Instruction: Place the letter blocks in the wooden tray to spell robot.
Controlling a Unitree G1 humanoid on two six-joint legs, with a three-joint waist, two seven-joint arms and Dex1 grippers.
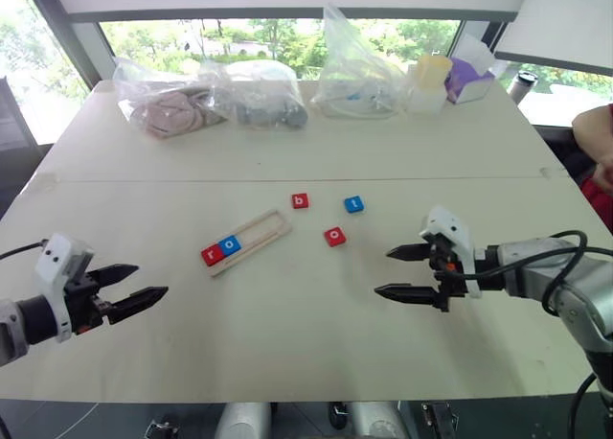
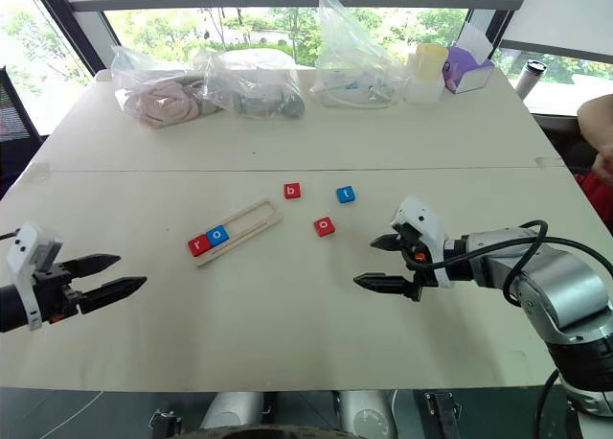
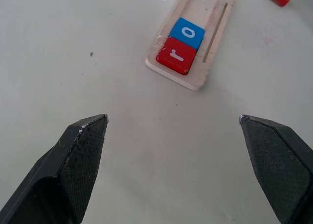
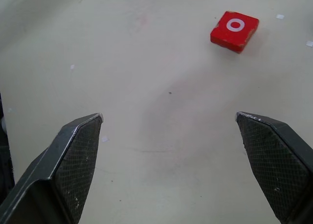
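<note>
pale table (image 1: pixel 287 324), windows (image 1: pixel 249 36) beyond

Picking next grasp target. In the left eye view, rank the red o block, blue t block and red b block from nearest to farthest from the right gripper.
1. red o block, on the table just left of the right gripper.
2. blue t block, farther back.
3. red b block, farthest, back-left near the wooden tray.

Pale table (image 1: pixel 287 334): wooden tray (image 1: pixel 263 232), loose letter blocks (image 1: pixel 334 236), plastic bags (image 1: pixel 259 96) at far edge.
</note>
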